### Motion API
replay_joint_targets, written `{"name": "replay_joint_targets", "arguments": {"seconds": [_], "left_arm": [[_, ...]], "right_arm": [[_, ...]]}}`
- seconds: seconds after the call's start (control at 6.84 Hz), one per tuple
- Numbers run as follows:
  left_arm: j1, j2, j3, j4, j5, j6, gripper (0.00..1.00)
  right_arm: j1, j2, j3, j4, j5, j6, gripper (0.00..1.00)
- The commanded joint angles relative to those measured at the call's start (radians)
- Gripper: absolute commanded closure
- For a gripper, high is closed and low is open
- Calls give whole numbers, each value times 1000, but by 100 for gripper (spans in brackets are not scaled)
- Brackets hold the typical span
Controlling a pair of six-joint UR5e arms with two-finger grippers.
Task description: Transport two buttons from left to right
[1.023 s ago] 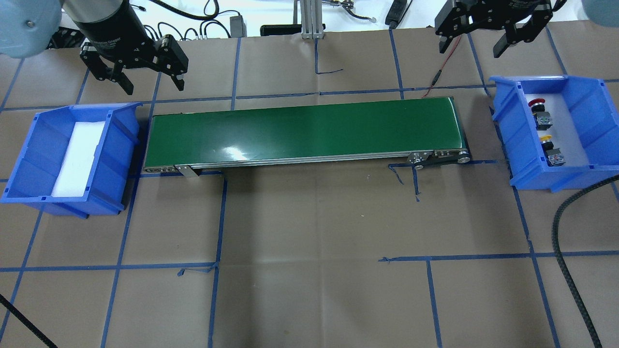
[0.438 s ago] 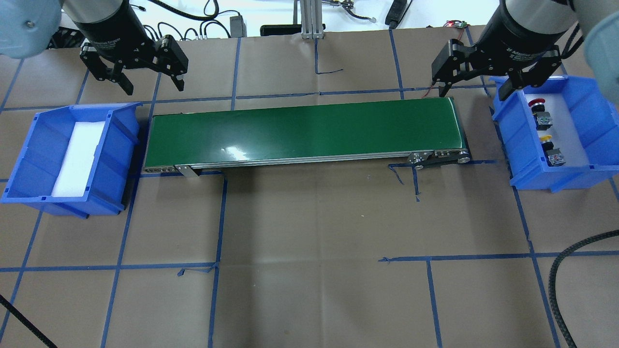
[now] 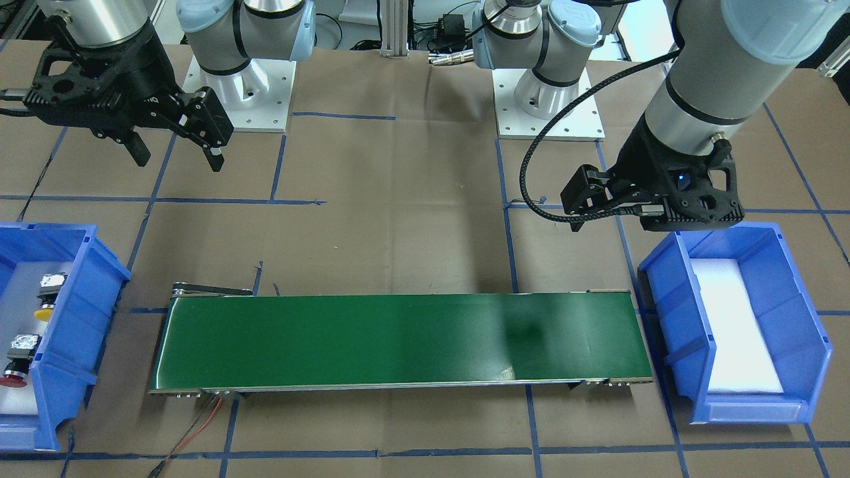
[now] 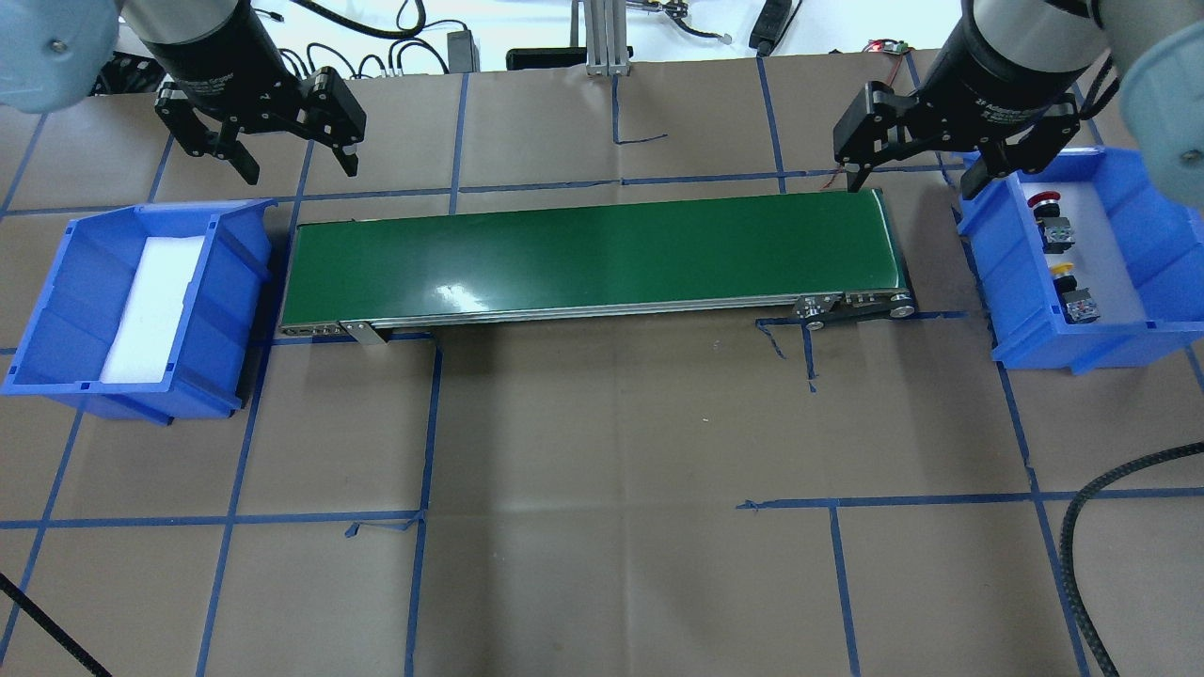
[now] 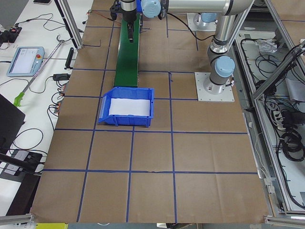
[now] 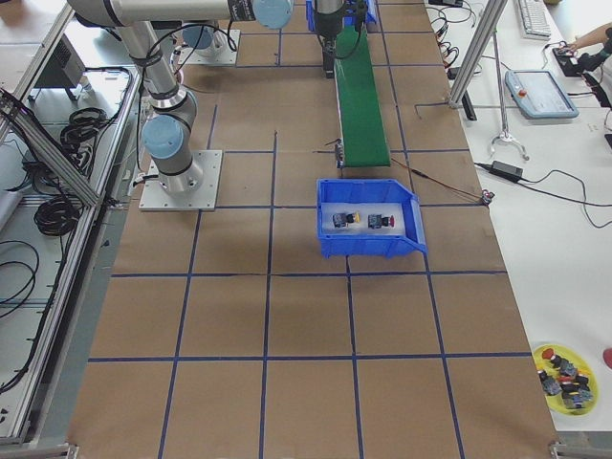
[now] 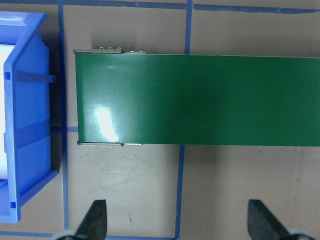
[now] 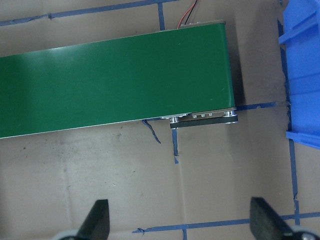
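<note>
- Overhead exterior: the right gripper (image 4: pixel 910 183) has come down from the far edge of the counter (image 4: pixel 611 451) since a second ago. It now hangs over the gap between the end of the belt (image 4: pixel 593 254) and the right bin (image 4: pixel 1063 353).
- In the last fraction of a second it slid a touch toward the belt.
- Its jaws are spread wide, nothing between them, same as before.
- The left gripper (image 4: pixel 302 171) hasn't budged. I see it just beyond the left bin (image 4: pixel 56 282), jaws wide and holding nothing.
- The red button (image 4: pixel 1052 218) and the yellow button (image 4: pixel 1072 290) lie where they were, inside the right bin, apart from each other, the red one farther from the robot.
- A white foam pad (image 4: pixel 155 306) lies in the left bin, unchanged.
</note>
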Motion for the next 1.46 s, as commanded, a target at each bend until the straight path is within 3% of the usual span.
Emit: {"name": "replay_joint_targets", "arguments": {"seconds": [0.0, 1.32], "left_arm": [[0, 0, 0, 0, 0, 0, 0], [2, 2, 2, 0, 0, 5, 0]], "right_arm": [[0, 12, -1, 1, 2, -13, 0], [-1, 13, -42, 15, -8, -14, 0]]}}
